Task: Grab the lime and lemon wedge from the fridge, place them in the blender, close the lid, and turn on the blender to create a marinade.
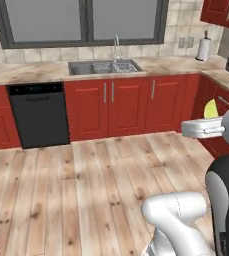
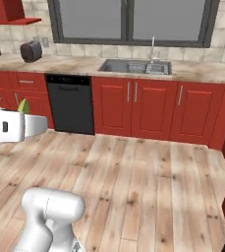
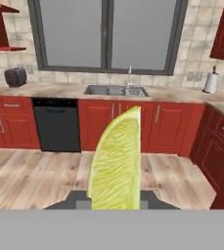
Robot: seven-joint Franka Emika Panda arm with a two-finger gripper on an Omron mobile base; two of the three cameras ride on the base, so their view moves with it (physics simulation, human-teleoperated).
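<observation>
Between fingertips of gripper (image 3: 114, 202): lemon wedge (image 3: 117, 161) clamped upright, point toward 12 o'clock in hand view. Carried clear above floor, likely in transit to blender; sink (image 3: 115, 91) ahead.

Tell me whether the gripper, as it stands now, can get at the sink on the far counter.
Probably not from here. The gripper is shut on the lemon wedge, and open wooden floor lies between the arm and the sink; the base would likely have to drive closer.
</observation>
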